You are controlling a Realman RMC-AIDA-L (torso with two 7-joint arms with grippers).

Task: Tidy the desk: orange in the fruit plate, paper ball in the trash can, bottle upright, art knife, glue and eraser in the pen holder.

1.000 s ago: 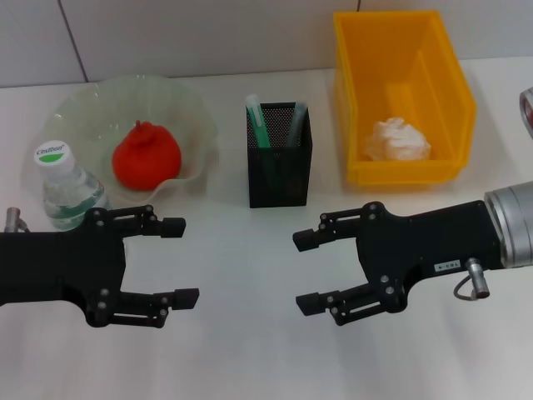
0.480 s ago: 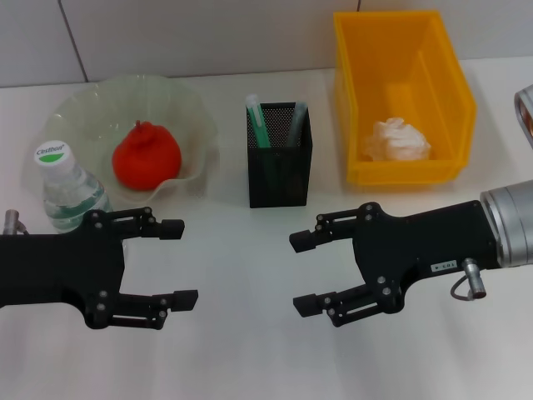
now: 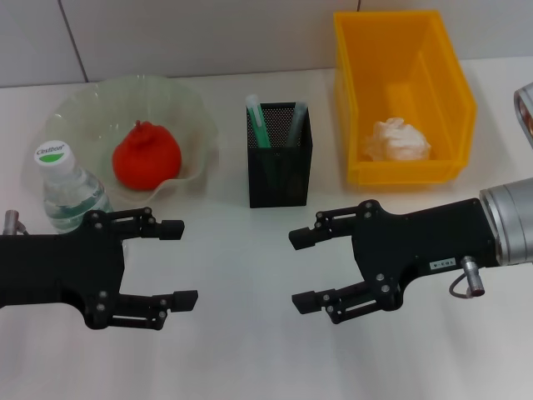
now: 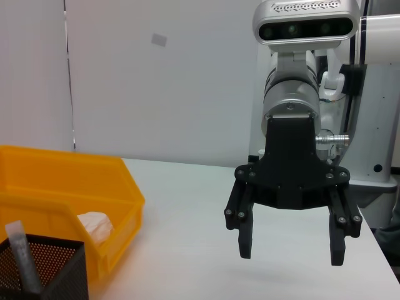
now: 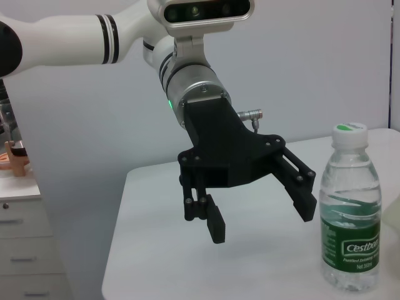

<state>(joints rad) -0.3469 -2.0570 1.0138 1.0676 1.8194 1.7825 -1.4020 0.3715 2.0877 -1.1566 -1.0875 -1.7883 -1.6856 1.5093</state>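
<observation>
A: Starting at the left edge, what stands there?

B: The bottle [image 3: 67,187] is upright on the white table [image 3: 241,333], white cap up, touching the near-left rim of the fruit plate [image 3: 179,104]. The orange [image 3: 146,156] lies inside that plate.

A: And the left gripper?

B: The left gripper [image 3: 184,262] hangs over the table just in front of the bottle and plate, its two fingers spread wide with nothing between them. In the right wrist view it [image 5: 259,212] shows beside the bottle [image 5: 350,225], apart from it.

A: What is in the middle?

B: The pen holder [image 3: 279,154] stands between plate and bin, with a green-and-white stick and a grey one poking out of it. I cannot tell which is the glue or the knife.

A: Further right?

B: The right gripper [image 3: 301,269] hovers in front of the pen holder, fingers likewise parted and empty, pointing toward the left one. Behind it sits the trash can [image 3: 454,108], and the paper ball [image 3: 397,139] rests on its floor.
</observation>
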